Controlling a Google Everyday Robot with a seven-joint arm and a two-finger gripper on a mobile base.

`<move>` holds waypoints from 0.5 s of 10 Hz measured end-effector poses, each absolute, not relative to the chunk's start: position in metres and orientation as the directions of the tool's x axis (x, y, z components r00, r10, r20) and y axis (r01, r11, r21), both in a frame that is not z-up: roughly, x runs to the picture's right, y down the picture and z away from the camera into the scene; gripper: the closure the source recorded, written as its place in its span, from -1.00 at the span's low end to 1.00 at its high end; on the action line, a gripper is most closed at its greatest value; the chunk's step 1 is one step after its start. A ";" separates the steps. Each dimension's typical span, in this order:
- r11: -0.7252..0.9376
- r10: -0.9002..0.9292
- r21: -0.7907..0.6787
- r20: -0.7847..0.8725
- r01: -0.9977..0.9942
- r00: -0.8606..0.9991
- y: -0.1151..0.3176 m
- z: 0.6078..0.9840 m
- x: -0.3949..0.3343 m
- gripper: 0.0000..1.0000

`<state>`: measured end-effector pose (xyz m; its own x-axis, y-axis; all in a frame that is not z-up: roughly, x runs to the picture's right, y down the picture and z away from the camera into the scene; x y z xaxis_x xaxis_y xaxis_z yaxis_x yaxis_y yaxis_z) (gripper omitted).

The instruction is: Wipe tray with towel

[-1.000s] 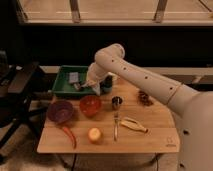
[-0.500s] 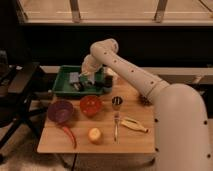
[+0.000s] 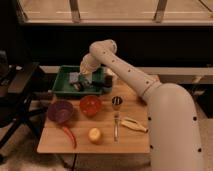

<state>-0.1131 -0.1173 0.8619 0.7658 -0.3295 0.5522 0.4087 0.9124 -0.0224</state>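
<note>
Camera view: closed hand [image 3: 84, 70] above tray [image 3: 61, 89], near centre.

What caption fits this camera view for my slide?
Arm reaches across the table, shut gripper above the tray.

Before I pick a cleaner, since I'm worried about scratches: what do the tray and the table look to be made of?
The tray looks like green plastic, matte: even colour, moulded sloping sides. The table looks like pale wood, smooth; grain is not clear. The tool hangs shut over the tray's inside.
</note>
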 end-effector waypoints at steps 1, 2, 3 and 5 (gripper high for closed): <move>0.912 -0.332 -0.018 0.556 0.411 0.762 -0.117 0.862 -0.114 1.00; 0.909 -0.342 -0.002 0.569 0.417 0.748 -0.119 0.864 -0.117 1.00; 0.904 -0.355 0.018 0.588 0.426 0.727 -0.122 0.866 -0.125 1.00; 0.893 -0.382 0.067 0.632 0.444 0.674 -0.128 0.871 -0.158 1.00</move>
<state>-0.1575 -0.1279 0.8708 0.6739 -0.3824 0.6321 0.4444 0.8933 0.0666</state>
